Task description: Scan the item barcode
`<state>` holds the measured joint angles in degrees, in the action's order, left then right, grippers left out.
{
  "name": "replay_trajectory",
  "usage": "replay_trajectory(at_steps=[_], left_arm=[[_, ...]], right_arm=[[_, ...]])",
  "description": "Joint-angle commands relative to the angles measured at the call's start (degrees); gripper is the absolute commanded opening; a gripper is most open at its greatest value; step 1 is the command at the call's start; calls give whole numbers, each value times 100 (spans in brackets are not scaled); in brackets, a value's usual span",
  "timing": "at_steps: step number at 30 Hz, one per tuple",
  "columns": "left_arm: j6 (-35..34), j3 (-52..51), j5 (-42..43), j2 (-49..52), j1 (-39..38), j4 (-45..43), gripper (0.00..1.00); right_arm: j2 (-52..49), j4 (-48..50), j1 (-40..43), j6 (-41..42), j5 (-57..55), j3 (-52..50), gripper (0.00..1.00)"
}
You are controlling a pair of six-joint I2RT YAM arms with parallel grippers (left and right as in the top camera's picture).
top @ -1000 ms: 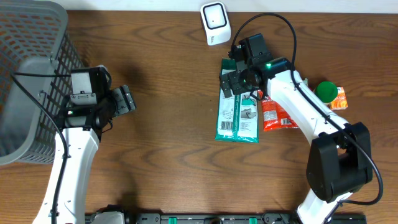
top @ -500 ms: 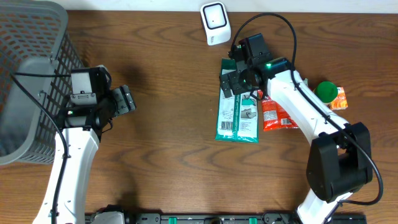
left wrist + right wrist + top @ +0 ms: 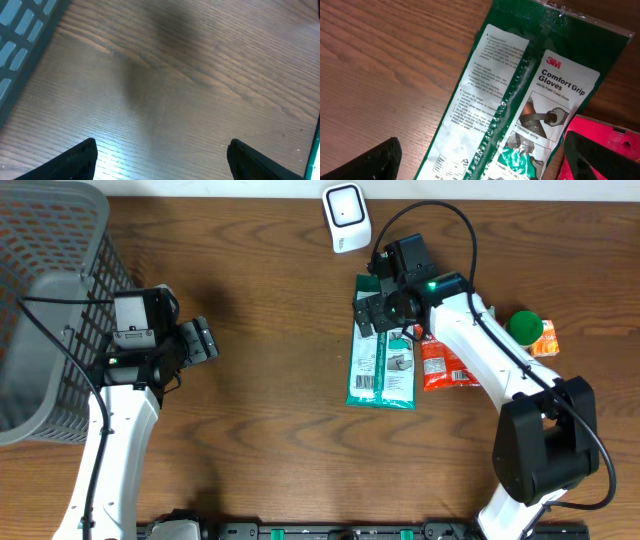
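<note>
- Glove pkt (image 3: 380,365), green and white w/ "3M Comfort Grip Gloves" print, lies flat on brown wooden table (image 3: 280,430), right of centre and nearer the far edge than the near edge; its long side runs far-to-near.
- Grey mesh basket (image 3: 60,240) fills the far-left corner and runs down the left edge.
- L arm, white w/ black joints, reaches up the left side; left gripper (image 3: 205,340) sits just beside the basket over bare wood. Wrist view: left gripper (image 3: 162,162) has fingers spread wide, nothing btwn them.
- R arm bends in from the near edge, right of centre; right gripper (image 3: 368,310) hangs over the far end of the glove pkt. Wrist view: right gripper (image 3: 480,160) fingers fully apart, holding nothing, w/ the glove pkt (image 3: 520,100) lying flat below; contact can't be told.
- Red pkt (image 3: 445,365) lies against the glove pkt's right side, partly under the R arm.
- White scanner (image 3: 345,218) stands at the far edge, beyond the glove pkt, apart from it.
- Orange pkt (image 3: 547,340) near the right edge, w/ a green round item (image 3: 524,326) on its left end.
</note>
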<state>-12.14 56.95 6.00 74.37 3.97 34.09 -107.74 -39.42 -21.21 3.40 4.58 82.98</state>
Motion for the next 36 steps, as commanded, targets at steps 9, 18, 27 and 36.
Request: replay_trajectory(at_steps=[9,18,27,36], left_arm=[[48,103,-50,-26,15,-2,83],[48,103,-50,-28,15,-2,84],[48,103,-50,-26,15,-2,84],[48,103,-50,-26,15,-2,83]], right_arm=[[79,-11,55,-70,-2,42,99],[1298,-48,55,-70,-2,42,99],[2962,-48,57,-70,-2,42,99],[4107,-50,55,-70,0,42,99]])
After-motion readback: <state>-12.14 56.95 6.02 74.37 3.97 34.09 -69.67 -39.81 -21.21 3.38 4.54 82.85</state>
